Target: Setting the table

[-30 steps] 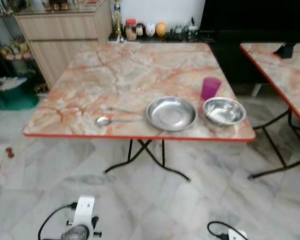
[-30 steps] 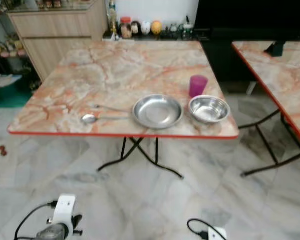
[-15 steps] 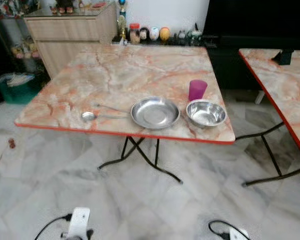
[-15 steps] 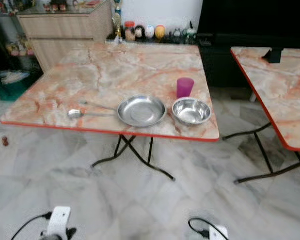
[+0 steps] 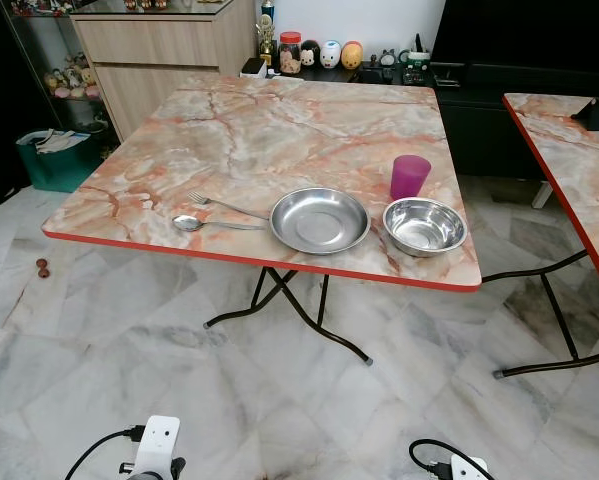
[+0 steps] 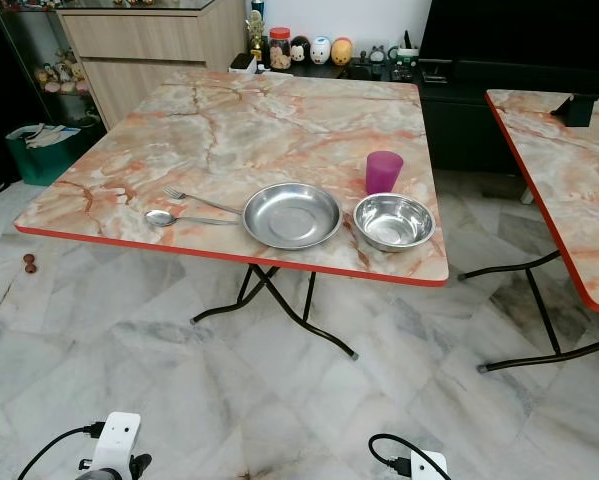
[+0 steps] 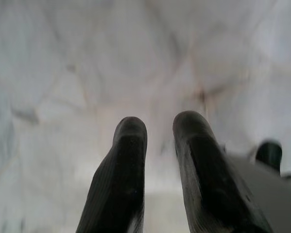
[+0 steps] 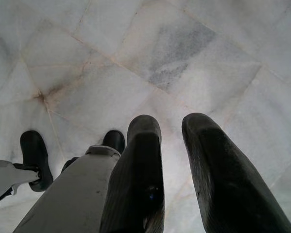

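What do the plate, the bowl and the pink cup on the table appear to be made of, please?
The plate and bowl look like polished metal, probably stainless steel: silvery and reflective. The cup looks like matte, slightly translucent pink plastic.

Both eye views look down from standing height, sharing the desk (image 5: 249,140). Each wrist view faces the floor (image 8: 184,58) beyond its pincer.

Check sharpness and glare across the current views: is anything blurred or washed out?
Left and right eye views: sharp, evenly lit; soft ceiling-light glare on the steel plate and bowl, and the table casts a faint shadow on the floor. Left wrist view: left gripper fingers and marble floor soft, hazy. Right wrist view: right gripper sharp, floor tiles crisp.
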Robot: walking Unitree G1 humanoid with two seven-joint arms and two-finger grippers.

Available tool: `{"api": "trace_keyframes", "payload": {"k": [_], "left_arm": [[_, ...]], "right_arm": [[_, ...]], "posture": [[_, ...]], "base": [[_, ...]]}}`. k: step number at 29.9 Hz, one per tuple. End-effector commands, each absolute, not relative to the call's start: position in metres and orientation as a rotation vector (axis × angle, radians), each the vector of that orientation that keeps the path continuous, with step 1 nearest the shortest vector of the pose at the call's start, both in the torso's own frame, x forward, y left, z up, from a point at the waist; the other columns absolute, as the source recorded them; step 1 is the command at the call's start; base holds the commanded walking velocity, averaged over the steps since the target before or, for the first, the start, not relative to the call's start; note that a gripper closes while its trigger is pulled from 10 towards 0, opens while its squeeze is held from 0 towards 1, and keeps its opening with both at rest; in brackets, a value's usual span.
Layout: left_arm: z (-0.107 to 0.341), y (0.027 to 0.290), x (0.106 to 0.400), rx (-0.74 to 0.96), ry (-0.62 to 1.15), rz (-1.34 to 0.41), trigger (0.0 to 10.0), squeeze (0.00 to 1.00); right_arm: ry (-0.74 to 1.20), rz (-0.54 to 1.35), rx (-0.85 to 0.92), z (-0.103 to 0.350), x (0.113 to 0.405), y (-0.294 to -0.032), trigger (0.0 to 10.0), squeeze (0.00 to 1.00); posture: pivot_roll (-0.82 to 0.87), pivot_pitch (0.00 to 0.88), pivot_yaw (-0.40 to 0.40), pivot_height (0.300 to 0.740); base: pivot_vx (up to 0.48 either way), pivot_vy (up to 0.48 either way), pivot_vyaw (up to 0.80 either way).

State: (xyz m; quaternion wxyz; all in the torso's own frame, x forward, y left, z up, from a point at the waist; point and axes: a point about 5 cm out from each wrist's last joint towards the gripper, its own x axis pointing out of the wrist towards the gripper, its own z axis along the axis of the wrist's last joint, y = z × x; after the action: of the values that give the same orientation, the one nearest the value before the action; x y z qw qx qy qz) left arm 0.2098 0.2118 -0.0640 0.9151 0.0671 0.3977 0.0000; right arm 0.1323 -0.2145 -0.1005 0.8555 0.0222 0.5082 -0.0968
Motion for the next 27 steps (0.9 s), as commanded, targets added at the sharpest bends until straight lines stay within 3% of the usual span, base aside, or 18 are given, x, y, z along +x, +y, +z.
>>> {"api": "trace_keyframes", "payload": {"k": [1,7,10,13,18,27], "left_arm": [[-0.027,0.207,0.257,0.146,0.563,-0.033,10.0,0.00],[-0.010,0.205,0.270,0.144,0.424,-0.032,10.0,0.00],[0.025,0.195,0.290,0.127,0.204,-0.070,10.0,0.00],[0.053,0.185,0.287,0.171,0.017,-0.114,10.0,0.00],[0.074,0.173,0.285,0.108,-0.080,-0.117,10.0,0.00],[0.110,0.131,0.309,0.017,-0.194,-0.205,10.0,0.00]], "right_arm": [[1.056,-0.216,0.058,-0.100,0.132,-0.215,10.0,0.00],[1.056,-0.212,0.054,-0.100,0.132,-0.215,10.0,0.00],[1.056,-0.203,0.045,-0.100,0.133,-0.216,10.0,0.00],[1.057,-0.203,0.042,-0.100,0.132,-0.216,10.0,0.00],[1.057,-0.206,0.039,-0.100,0.132,-0.218,10.0,0.00],[1.046,-0.208,0.035,-0.099,0.134,-0.218,10.0,0.00]], "posture": [[0.09,0.000,-0.018,0.740],[0.10,0.000,-0.028,0.740],[0.11,0.000,-0.042,0.740],[0.12,0.000,-0.044,0.740],[0.14,0.000,-0.054,0.740],[0.12,0.000,-0.054,0.740]], "base": [[0.000,0.000,0.00],[0.000,0.000,0.00],[0.000,0.000,0.00],[0.000,0.000,0.00],[0.000,0.000,0.00],[0.000,0.000,0.00]]}}
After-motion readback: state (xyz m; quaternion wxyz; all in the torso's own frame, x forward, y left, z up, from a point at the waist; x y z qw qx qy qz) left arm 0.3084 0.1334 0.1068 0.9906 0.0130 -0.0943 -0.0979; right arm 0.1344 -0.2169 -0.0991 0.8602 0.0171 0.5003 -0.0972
